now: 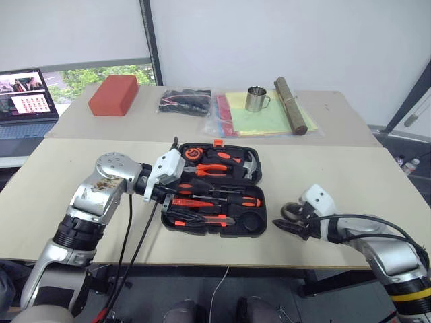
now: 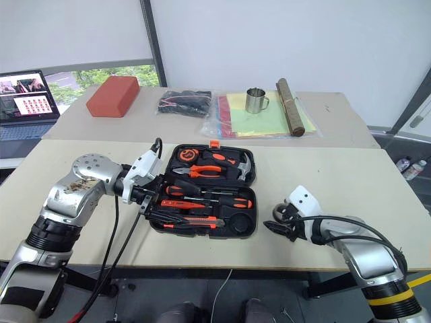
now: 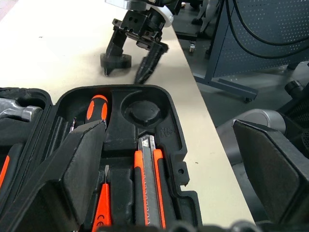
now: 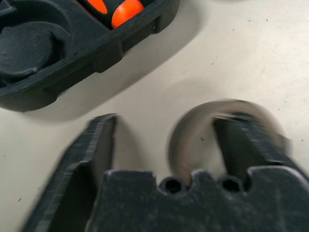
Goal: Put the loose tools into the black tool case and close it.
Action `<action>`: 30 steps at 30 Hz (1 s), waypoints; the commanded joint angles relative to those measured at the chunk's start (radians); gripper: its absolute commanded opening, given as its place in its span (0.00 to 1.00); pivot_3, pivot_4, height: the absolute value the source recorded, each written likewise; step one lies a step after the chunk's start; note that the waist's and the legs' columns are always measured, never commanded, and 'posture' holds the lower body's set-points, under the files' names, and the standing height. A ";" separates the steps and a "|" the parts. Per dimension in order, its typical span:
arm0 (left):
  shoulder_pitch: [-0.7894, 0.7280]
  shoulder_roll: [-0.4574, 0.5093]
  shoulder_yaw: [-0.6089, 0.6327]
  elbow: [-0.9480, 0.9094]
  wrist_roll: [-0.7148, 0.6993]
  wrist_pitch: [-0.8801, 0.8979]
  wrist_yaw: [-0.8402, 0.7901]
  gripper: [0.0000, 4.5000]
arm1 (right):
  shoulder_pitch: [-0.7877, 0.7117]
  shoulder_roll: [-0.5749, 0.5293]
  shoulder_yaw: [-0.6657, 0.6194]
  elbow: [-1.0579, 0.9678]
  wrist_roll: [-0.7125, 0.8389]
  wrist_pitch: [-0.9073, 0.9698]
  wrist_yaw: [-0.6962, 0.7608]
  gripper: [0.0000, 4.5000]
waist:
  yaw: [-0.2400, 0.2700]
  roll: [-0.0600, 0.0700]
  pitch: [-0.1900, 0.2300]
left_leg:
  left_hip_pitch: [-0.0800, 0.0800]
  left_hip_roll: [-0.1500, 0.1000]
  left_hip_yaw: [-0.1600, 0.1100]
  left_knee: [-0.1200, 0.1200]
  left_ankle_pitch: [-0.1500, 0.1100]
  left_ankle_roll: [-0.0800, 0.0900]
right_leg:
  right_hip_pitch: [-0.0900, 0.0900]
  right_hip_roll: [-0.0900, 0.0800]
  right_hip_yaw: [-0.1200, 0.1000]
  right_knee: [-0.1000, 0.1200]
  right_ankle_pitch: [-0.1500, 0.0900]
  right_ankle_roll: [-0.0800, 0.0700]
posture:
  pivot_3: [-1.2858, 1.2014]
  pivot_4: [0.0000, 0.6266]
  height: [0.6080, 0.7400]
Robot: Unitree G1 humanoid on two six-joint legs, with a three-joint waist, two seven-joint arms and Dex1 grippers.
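— Looking at the bench (image 1: 60, 202), where does the black tool case (image 1: 214, 233) sit?

— Dead centre, lid thrown back flat toward 12 o'clock. The far half carries a tape measure (image 1: 191, 154), pliers (image 1: 214, 170) and a hammer (image 1: 249, 165). The near half holds the slim screwdrivers (image 1: 217, 200) and, closest to the bench edge, the utility knife (image 3: 148, 183).

— Any loose tools outside it?

— One, the grey tape roll (image 3: 121, 60). It lies flat on the bench at about 4 o'clock from the case, a little apart from its corner. The round recess (image 3: 141, 110) in that same corner shows its bare black floor.

— And the right hand (image 3: 124, 72)?

— Down at the roll, pointing toward the case. Its fingers are apart. One dips into the roll's hole, and the other stands outside the ring on the case side with a clear gap to the roll. It is not pinching the roll.

— The left hand (image 1: 164, 195)?

— It hovers over the case's 9 o'clock edge, above the screwdriver handles, aimed across toward 3 o'clock. Its fingers (image 3: 77, 164) are spread wide, and there is nothing between them.
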 commanded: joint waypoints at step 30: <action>0.044 0.063 -0.005 -0.009 0.053 -0.076 0.007 1.00 | -0.030 0.007 0.005 -0.333 0.256 0.169 0.096 0.44 | 0.002 0.001 0.001 | 0.001 -0.001 0.001 -0.004 0.000 0.000 | 0.000 0.000 0.000 -0.001 0.000 -0.001 | 0.52 0.24 0.97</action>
